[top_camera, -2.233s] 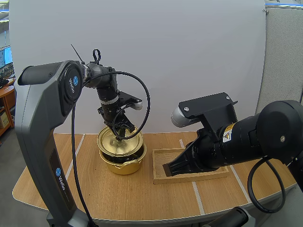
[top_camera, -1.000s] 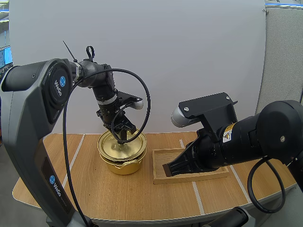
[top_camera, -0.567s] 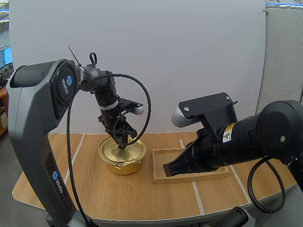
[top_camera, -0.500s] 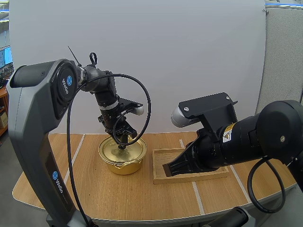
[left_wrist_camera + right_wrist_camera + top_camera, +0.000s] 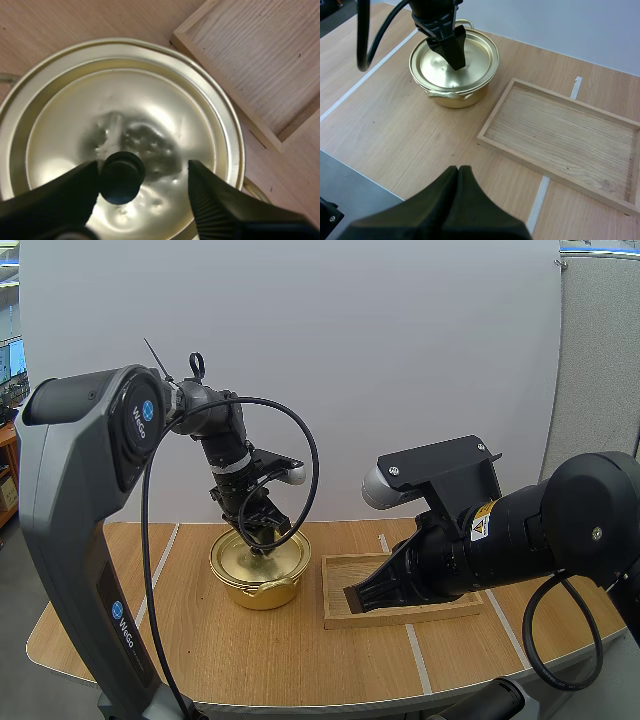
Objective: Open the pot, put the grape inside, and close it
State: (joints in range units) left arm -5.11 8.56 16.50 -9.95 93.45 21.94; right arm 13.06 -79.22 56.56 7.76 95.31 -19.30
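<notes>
— What's in the pot [image 5: 258, 590]?
— Can't tell; the lid [image 5: 150, 100] covers it.
— The tray [image 5: 330, 590]?
— The right arm [image 5: 520, 530] hides much of it — in both wrist views it runs past the edge.

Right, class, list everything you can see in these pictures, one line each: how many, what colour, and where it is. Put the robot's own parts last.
pot: one, gold, on the table left of the tray
lid: one, gold, seated on the pot
knob: one, black, at the lid's centre
tray: one, light wood, on the table right of the pot, apart from it
table: one, light wood with pale lines, under everything
left hand: one, black, open over the lid, a finger on either side of the knob
right hand: one, black, shut, held above the table near the tray's front edge
</notes>
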